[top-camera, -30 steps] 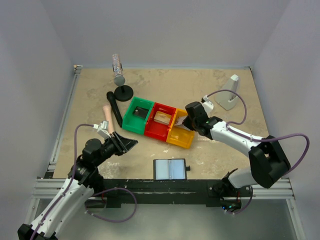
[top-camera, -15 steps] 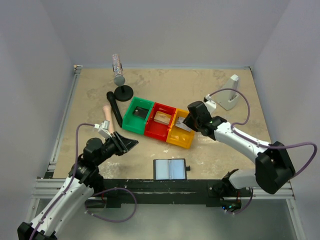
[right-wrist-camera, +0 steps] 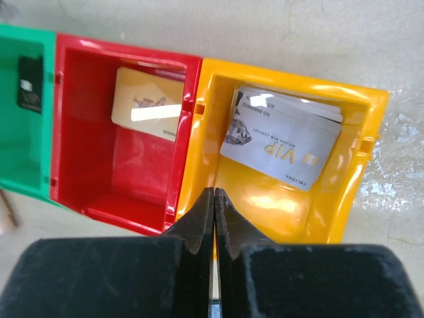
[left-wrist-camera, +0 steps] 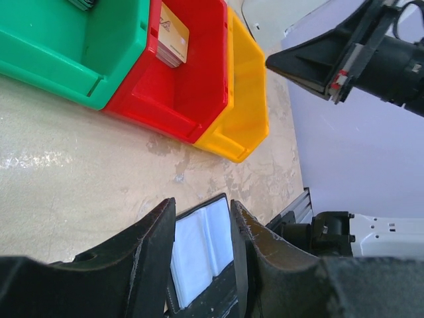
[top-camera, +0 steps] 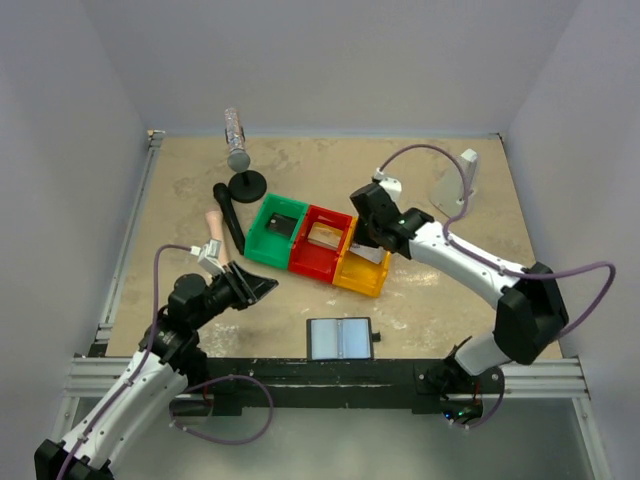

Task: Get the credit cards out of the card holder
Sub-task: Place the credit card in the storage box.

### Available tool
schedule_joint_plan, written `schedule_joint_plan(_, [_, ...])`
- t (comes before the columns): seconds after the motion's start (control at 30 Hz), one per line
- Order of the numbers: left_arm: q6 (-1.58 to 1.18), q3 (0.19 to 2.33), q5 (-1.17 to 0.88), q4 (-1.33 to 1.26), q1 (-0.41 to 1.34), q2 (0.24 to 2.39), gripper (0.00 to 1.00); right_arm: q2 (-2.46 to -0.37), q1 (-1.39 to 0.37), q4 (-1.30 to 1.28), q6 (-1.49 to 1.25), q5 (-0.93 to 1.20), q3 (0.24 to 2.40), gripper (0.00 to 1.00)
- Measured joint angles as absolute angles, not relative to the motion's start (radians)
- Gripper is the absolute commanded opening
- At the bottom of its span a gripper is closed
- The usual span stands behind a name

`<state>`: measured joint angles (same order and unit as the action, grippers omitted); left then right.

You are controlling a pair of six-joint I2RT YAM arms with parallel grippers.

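Observation:
The card holder (top-camera: pixel 340 338) lies open and flat near the front edge, its two glossy grey-blue panels facing up. It also shows between my left fingers in the left wrist view (left-wrist-camera: pixel 199 248). My left gripper (top-camera: pixel 265 287) (left-wrist-camera: pixel 202 203) is open and empty, low over the table to the holder's left. My right gripper (top-camera: pixel 366 243) (right-wrist-camera: pixel 214 191) is shut, with nothing seen in it, above the yellow bin (right-wrist-camera: pixel 291 199). Silver VIP cards (right-wrist-camera: pixel 281 149) lie in that bin. A gold card (right-wrist-camera: pixel 147 103) lies in the red bin (top-camera: pixel 312 262). A black card (right-wrist-camera: pixel 30 83) lies in the green bin (top-camera: pixel 262 243).
The three bins stand in a slanted row mid-table. A grey cylinder on a black stand (top-camera: pixel 240 160), a black handle (top-camera: pixel 230 215) and a tan handle (top-camera: pixel 213 228) lie at the back left. A white object (top-camera: pixel 458 188) stands at the back right.
My right gripper has moved left and back a little and risen, still over the yellow bin. The left arm, bins and card holder have not moved.

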<state>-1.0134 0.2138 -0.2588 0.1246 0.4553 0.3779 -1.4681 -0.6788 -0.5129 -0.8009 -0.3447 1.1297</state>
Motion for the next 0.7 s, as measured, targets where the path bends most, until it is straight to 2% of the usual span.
schedule_joint_plan(0.2, [-1.014, 0.205, -0.263, 0.117, 0.455, 0.379, 0.43, -1.614, -0.725, -0.584, -0.747, -0.344, 1.157, 0.00])
schedule_joint_plan(0.7, [-0.984, 0.234, -0.255, 0.216, 0.456, 0.305, 0.43, -1.735, -0.710, -0.606, -0.755, -0.323, 1.114, 0.00])
